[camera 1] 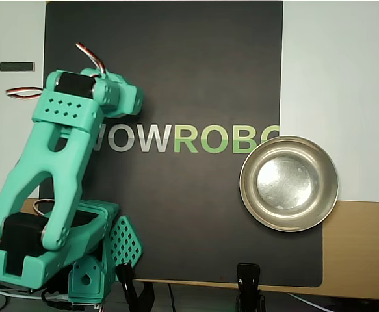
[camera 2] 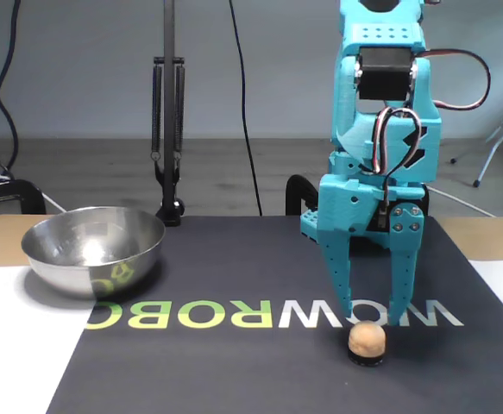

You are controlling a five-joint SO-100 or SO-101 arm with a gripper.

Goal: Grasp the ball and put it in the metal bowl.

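Teal arm (camera 1: 52, 175), tan ball (camera 2: 367, 338), silvery metal bowl (camera 1: 288, 183), black mat (camera 1: 176, 78).

A dark mat (camera 2: 260, 362) printed with white and green lettering (camera 1: 182, 138) covers a wooden tabletop (camera 1: 358, 247), flanked by white sheets (camera 1: 339, 78). Behind it, in the fixed view, a plain grey wall (camera 2: 78, 69), hanging black cables (camera 2: 242, 103) and a clamped black stand (camera 2: 168, 129).

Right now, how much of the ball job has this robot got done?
Barely started. In the fixed view the pincer hangs open just above the ball, one finger to each side, without gripping it. The ball sits on a small dark base on the mat. The bowl stands empty over at the left. Left to do: close on the ball, lift it, carry it across and drop it in.
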